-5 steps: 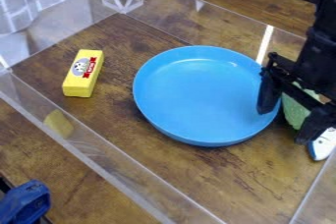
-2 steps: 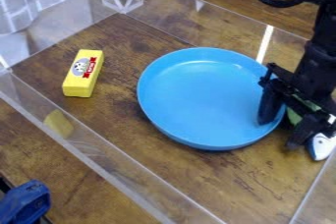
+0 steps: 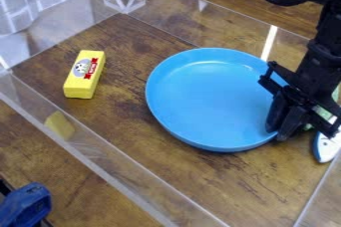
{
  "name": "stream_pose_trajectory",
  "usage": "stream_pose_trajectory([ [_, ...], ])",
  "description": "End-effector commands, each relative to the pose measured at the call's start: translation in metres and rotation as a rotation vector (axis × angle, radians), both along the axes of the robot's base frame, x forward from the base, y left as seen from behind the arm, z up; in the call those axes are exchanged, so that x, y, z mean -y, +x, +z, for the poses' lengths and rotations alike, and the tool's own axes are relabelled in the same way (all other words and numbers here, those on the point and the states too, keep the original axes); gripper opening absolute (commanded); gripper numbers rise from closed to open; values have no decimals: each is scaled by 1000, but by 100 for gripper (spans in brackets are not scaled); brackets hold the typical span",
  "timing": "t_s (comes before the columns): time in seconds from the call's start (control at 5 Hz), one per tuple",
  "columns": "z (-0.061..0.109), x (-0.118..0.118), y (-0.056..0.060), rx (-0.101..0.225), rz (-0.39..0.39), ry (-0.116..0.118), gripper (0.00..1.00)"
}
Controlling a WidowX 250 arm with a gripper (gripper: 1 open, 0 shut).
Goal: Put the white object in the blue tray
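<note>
Lying at the lower left corner of the view, a blue object (image 3: 24, 203), cut off by the frame edge, rests beside a dark item whose form cannot be made out. Above it and slightly to the right, a yellow block (image 3: 84, 74) with a printed face lies on the brown wooden tabletop (image 3: 147, 176), well apart from the tray. Clear, pale-edged strips (image 3: 100, 149) cross the surface diagonally in the foreground. Near the centre, the blue tray (image 3: 210, 100), a round, shallow dish with a raised rim, shows a bare interior over its visible part. At its right side, the black gripper (image 3: 304, 128) points downward, its fingers overlapping the tray's right edge in the view; whether they are open or closed, and whether they grip anything, cannot be told. Behind the fingers, a green object (image 3: 314, 114) is partly hidden. Farthest right, the white object (image 3: 324, 148), partly covered by the gripper, lies outside the tray, near its right side, with its lower portion visible below the fingers.
</note>
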State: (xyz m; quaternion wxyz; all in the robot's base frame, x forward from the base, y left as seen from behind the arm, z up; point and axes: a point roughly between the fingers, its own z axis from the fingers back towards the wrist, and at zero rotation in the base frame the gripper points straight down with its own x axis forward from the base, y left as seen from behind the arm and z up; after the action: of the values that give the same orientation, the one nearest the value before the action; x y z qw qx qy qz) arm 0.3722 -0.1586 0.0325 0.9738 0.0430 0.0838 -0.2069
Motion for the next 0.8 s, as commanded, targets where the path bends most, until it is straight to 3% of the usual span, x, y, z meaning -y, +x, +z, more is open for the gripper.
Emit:
stream_pose_trajectory([
  [0.0,42,5,2,85,-33,-45,100],
  [0.2,46,-1,-1,80,-24,-46,100],
  [0.4,62,-5,-4,109,-8,-42,100],
  [0.6,87,-13,-6,161,32,-30,100],
])
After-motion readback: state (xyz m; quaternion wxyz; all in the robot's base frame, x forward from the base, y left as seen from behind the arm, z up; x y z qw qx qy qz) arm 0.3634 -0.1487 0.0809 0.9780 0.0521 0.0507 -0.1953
